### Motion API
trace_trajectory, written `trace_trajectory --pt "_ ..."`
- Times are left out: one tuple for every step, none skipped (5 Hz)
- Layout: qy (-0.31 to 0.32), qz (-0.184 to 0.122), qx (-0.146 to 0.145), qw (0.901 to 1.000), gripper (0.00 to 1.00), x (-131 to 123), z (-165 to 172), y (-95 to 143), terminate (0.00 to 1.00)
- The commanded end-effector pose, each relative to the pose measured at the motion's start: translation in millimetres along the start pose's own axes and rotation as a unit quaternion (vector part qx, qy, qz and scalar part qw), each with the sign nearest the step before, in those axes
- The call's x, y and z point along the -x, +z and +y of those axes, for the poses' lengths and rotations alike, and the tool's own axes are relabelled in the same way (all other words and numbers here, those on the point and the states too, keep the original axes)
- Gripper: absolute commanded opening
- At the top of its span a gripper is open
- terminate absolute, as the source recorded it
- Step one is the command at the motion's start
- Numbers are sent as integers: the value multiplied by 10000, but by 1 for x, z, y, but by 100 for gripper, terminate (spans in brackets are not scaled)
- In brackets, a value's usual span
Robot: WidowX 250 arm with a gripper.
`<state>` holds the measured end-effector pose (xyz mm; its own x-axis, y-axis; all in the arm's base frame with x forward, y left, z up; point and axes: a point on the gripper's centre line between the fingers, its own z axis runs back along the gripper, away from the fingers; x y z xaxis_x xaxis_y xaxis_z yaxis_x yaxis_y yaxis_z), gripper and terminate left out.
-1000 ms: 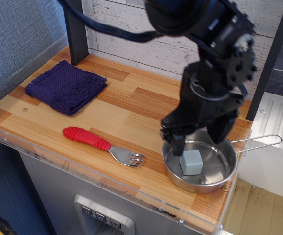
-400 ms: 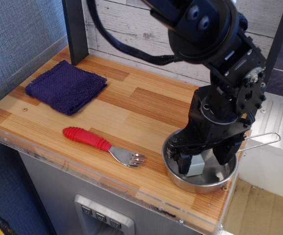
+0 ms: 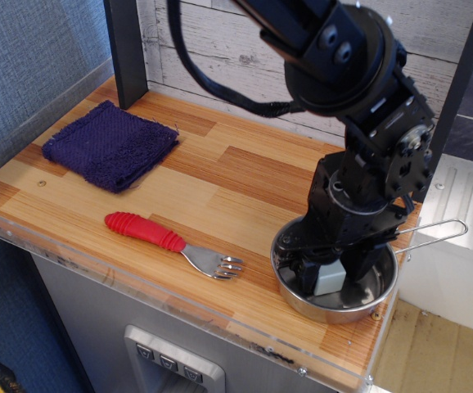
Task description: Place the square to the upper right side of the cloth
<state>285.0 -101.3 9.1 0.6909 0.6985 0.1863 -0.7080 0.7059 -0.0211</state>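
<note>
The square (image 3: 331,279), a small pale grey-blue cube, lies inside the steel pan (image 3: 302,304) at the front right of the counter. My gripper (image 3: 330,281) is lowered into the pan with one finger on each side of the square, and the jaws do not yet grip it. The square still sits low in the pan and is partly hidden by the fingers (image 3: 356,284). The cloth (image 3: 110,144), a dark purple folded towel, lies flat at the far left of the counter, well away from the gripper.
A fork with a red handle (image 3: 171,242) lies near the front edge between cloth and pan. The pan's wire handle (image 3: 433,233) sticks out past the right edge. A dark post (image 3: 125,51) stands behind the cloth, against a white plank wall.
My gripper has come down from above the pan into it. Its fingers, open around the square earlier, have begun to close but do not yet grip it.
</note>
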Motion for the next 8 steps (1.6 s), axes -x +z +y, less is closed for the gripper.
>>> trace_trajectory --pt "5 -66 171 9998 0 -3 -2 10 0" --pt "-5 -69 216 9997 0 -3 -1 14 0" --pt "46 -144 384 9991 0 -7 -1 34 0" --pt "110 -357 583 9976 0 -16 1 60 0" --pt "293 -529 757 9953 0 -28 9 84 0" --pt "569 -586 832 9932 0 -49 18 98 0" --pt "850 -597 797 9914 0 -79 26 100 0" --pt "952 -602 661 9914 0 -113 27 93 0"
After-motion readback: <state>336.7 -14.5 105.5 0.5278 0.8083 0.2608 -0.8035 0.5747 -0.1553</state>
